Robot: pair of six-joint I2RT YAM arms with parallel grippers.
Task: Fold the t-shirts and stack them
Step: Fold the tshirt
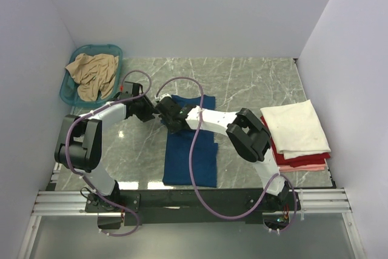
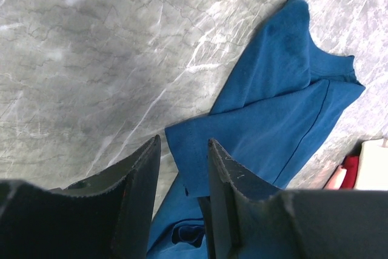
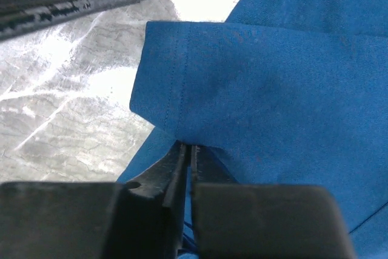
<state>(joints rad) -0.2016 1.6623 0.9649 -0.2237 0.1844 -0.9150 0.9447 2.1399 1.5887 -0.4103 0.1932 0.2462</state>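
Blue shirt (image 1: 191, 156) lies flat on the marble table (image 1: 254, 83) at the centre of the top view. It is the item in work.

Findings:
- Your right gripper (image 3: 187, 157) is pinched tight on a fold of the blue shirt, just under a hemmed edge near the shirt's upper left corner.
- Your left gripper (image 2: 183, 144) has its jaws apart with nothing between them. It sits just beside that same corner. I cannot confirm that it touches any cloth.
- Done: the cream shirt (image 1: 297, 127) lies on the red shirt (image 1: 280, 150), which lies on the pink shirt (image 1: 306, 167), stacked at the right edge.
- Outstanding: the tan shirt (image 1: 91, 74) sits crumpled in the basket (image 1: 70, 92), upper left.

Judgement: the blue shirt's fold looks partly done, and the task is past its midpoint. The next move calls for you to close the left gripper on the hem beside the right one, so both hold the edge level before you carry it over. A one-sided pull would likely skew the fold.
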